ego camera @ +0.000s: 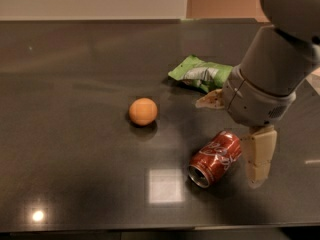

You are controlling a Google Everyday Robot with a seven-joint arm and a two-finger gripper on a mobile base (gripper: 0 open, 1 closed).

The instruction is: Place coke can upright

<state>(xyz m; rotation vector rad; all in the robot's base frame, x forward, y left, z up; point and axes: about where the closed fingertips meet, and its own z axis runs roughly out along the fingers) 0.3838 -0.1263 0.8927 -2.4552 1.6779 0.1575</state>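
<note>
The coke can (215,158) lies on its side on the dark table (75,134), right of centre near the front, its open silver end facing front-left. My gripper (230,140) hangs just over the can's rear right end. It is open: one beige finger (210,100) is behind the can and the other finger (258,156) is to the can's right. Neither finger grips the can. The grey wrist hides part of the table behind the can.
An orange ball (143,111) sits left of the can near the table's middle. A green and silver snack bag (200,73) lies behind the can, partly hidden by my arm. The table's front edge runs along the bottom.
</note>
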